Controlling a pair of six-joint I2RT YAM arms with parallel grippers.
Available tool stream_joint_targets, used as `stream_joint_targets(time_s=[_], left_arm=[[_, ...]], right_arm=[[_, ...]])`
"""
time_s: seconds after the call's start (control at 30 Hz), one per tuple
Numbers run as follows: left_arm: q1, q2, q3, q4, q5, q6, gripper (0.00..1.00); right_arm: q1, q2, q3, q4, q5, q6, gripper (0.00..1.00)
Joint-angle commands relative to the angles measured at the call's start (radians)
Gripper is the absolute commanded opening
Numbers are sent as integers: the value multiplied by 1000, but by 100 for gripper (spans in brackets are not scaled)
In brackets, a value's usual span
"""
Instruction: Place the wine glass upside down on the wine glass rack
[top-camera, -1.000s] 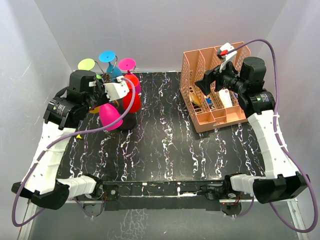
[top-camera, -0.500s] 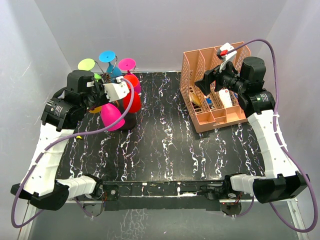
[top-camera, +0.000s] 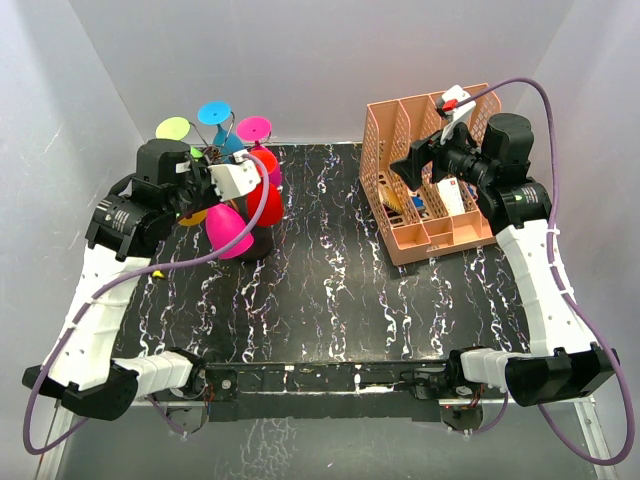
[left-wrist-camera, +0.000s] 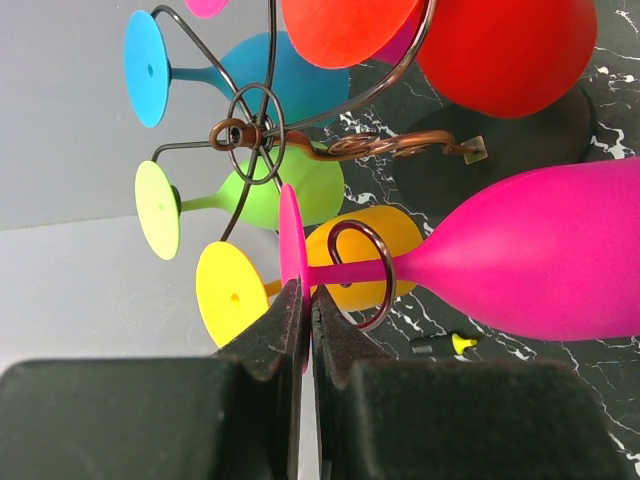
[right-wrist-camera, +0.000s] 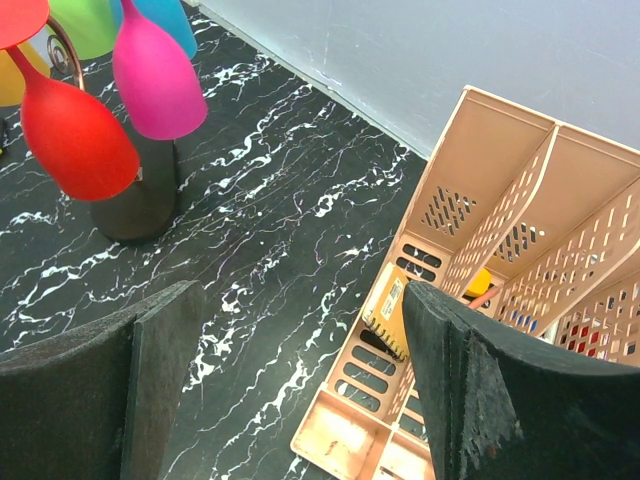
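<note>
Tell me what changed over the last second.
Barely anything. The left gripper, shut on the foot of the magenta wine glass, nudged its bowl slightly rightward toward the post of the wine glass rack. The right gripper, open near the peach desk organizer, and the other hung glasses stayed put.

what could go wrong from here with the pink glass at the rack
The left gripper pinches only the thin foot of the pink wine glass; it could slip or twist out.
Its stem lies at the wire loop, though whether it is fully seated is unclear; opening now might drop it.
The red glass hangs close; swinging could knock it.
</note>
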Motion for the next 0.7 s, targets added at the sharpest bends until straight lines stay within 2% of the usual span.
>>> stream_joint_targets(time_s=[0.0,0.67], left_arm=[[-5,-10,-23,33,17,-21,0],[-5,-4,-52,46,37,-24,3]], right_arm=[[-6,-19,-6,70,-11,17,87],[-13,-19,-19,76,-17,18,88]])
